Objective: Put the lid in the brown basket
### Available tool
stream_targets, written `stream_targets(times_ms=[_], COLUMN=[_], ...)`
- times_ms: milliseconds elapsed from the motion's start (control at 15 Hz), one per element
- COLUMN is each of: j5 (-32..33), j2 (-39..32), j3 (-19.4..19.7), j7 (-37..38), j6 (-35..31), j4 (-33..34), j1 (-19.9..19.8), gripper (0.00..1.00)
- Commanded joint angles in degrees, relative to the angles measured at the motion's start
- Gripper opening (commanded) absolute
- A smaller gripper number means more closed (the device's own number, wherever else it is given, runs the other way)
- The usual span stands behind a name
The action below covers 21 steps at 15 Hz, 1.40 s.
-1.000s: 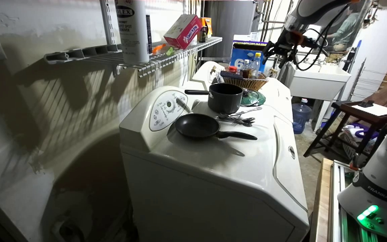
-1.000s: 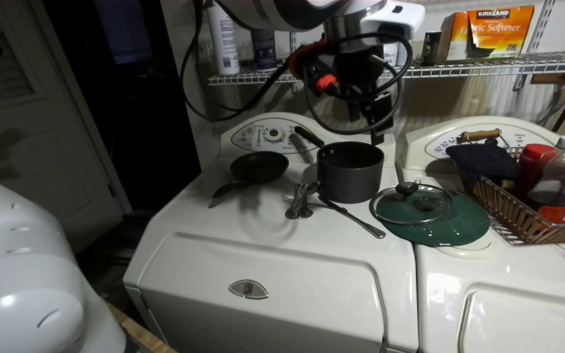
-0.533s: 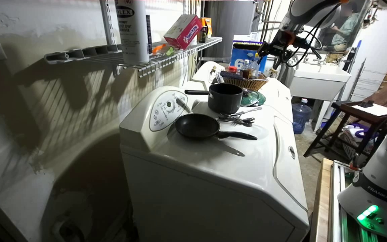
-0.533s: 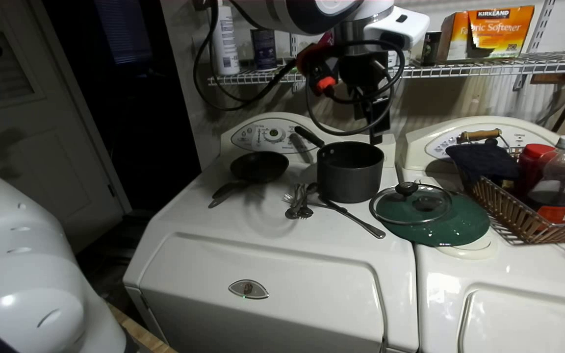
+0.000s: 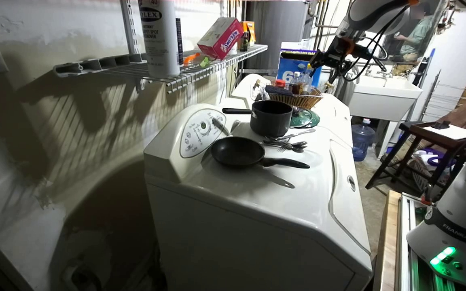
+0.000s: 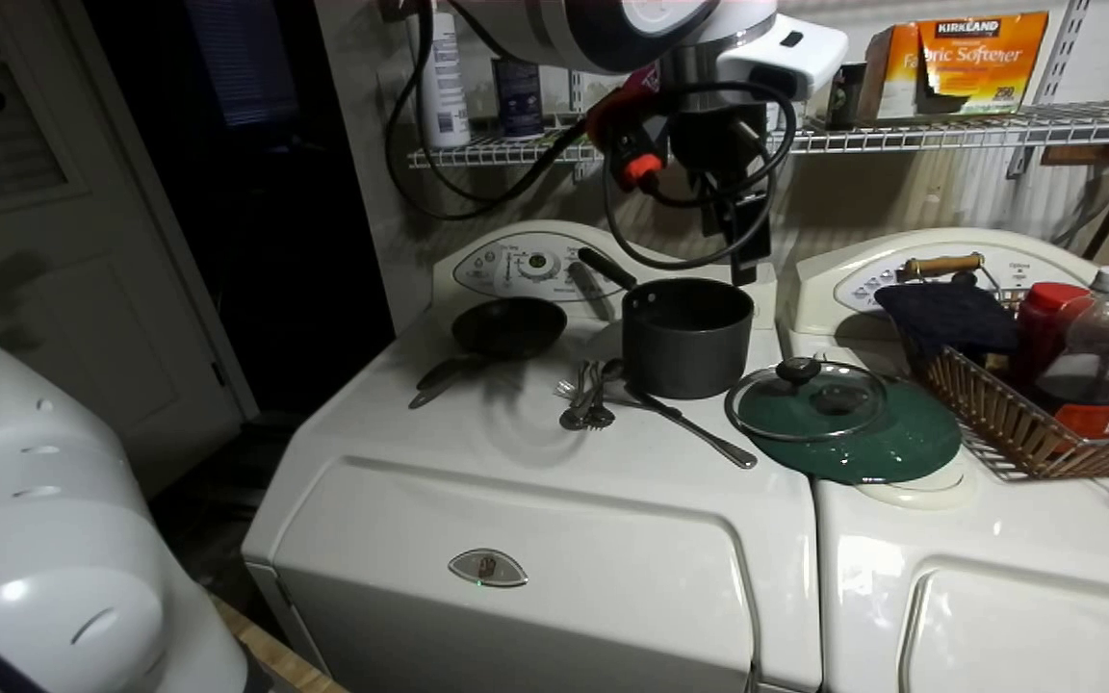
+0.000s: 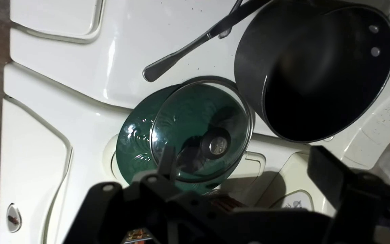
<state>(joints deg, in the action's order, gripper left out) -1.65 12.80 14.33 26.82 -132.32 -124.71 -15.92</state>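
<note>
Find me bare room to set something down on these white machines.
The white top looks bare between the frying pan, the cutlery and the door panel. It gets crowded from the pot, past the glass lid on the green plate, to the brown basket.

Wall: washed-out white along the top, dark and brownish lower down.
Shelf: slatted shadow beneath it on the wall; light from above.
Doorway: near black in an exterior view, detail swallowed.
Tabletop: pale and bright, streaked with glare in the wrist view.
Pan: dark shadow just beside it.
Pot: inside mostly black, one hazy sheen.
Lid: small white glints on the glass.
Hand: dark, soft-edged, out of focus in the wrist view.
Green lamp: glowing hard, its core bleached pale.
</note>
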Motion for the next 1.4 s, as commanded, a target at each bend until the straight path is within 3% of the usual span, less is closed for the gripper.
stream_targets(times_ms=[0,267,400,1067,1333], j5=[4.23,13.06,13.42,3.72,4.63], j2=[-6.99,-15.35,-19.19,-35.09,-40.33], j3=[-1.64,-1.2,-0.01,2.19,2.79], j7=[7.77,20.87,24.18,27.02,32.85], j6=[-4.28,-5.88,-3.32,11.48,8.9], j4=[3.45,8.39,11.77,31.39,35.2], j1=[-2.32,-2.19,-1.0,-0.47,0.8], gripper=[1.0,1.0,1.0,1.0,1.0])
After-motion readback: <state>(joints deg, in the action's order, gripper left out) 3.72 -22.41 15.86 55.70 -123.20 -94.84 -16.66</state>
